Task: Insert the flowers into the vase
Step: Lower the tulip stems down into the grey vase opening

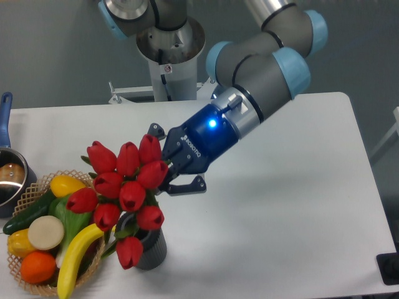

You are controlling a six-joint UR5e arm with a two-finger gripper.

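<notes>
White bench [280, 205], grey wall behind. Arm came in from upper right, gripper [163, 161] at the tulip heads, jaws shut and touching the flowers [124, 187]. Stems were held above the vase [151, 248] near the front edge. Fruit basket [25, 199] just left, pot [9, 177] at far left.

I can't see the vase [153, 249] opening; flowers [124, 187] cover it. My tool [167, 163] fingertips hide behind the buds. At nine o'clock, the pot [9, 175] is cropped.

Single fixed camera, elevated front view, facing arm base across table [299, 187].
</notes>
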